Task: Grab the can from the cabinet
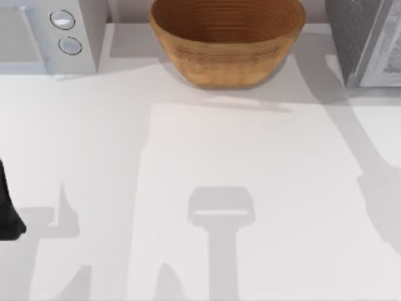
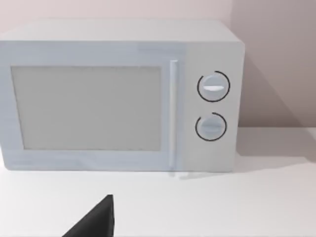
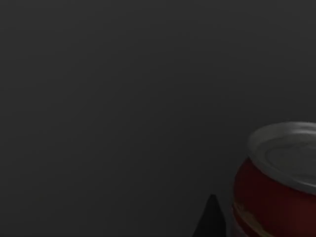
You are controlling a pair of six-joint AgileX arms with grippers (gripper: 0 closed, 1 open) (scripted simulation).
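The can (image 3: 279, 185) is red with a pale silvery end and stands upright in a dark space in the right wrist view. A dark tip of my right gripper (image 3: 211, 222) shows close beside the can, apart from it. The grey cabinet (image 1: 366, 41) stands at the table's back right in the top view. My left arm (image 1: 7, 210) is parked at the table's left edge, and a dark tip of my left gripper (image 2: 96, 222) shows in the left wrist view over bare table.
A big brown woven bowl (image 1: 227, 39) sits at the back middle of the white table (image 1: 250, 163). A white microwave (image 2: 118, 98) with two round dials stands at the back left (image 1: 56, 34).
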